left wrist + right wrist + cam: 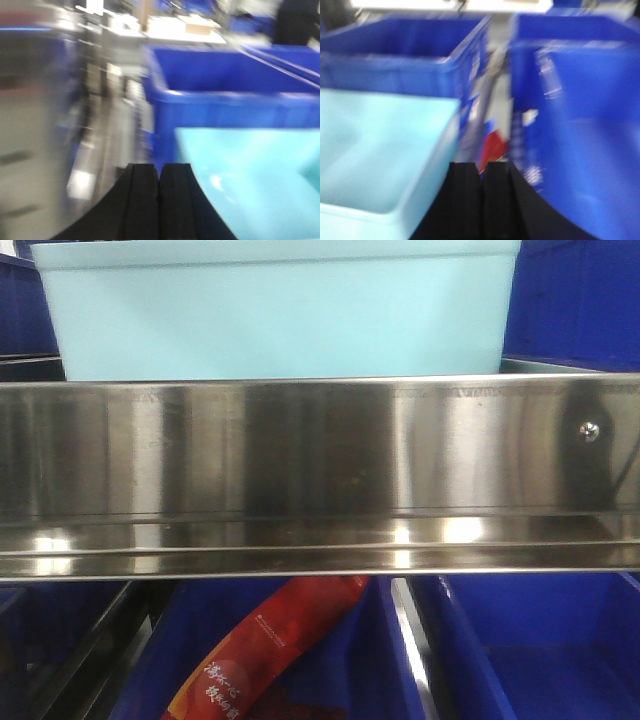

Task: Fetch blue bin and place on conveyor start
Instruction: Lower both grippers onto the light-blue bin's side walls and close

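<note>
The blue bin (280, 310), a pale cyan tub, stands on the upper shelf behind the shiny steel rail (320, 470). Its inside shows at the lower right of the left wrist view (250, 185) and at the left of the right wrist view (375, 160). My left gripper (159, 172) is shut and empty, just left of the bin's left wall. My right gripper (481, 170) is shut and empty, just right of the bin's right wall. Both wrist views are blurred. The conveyor start is out of view.
Dark royal-blue bins stand behind the cyan one (225, 95) and to its right (580, 125). More dark blue bins sit on the lower shelf (530, 650), one with a red packet (270, 650) in it. A red packet (492, 147) lies in the gap ahead of my right gripper.
</note>
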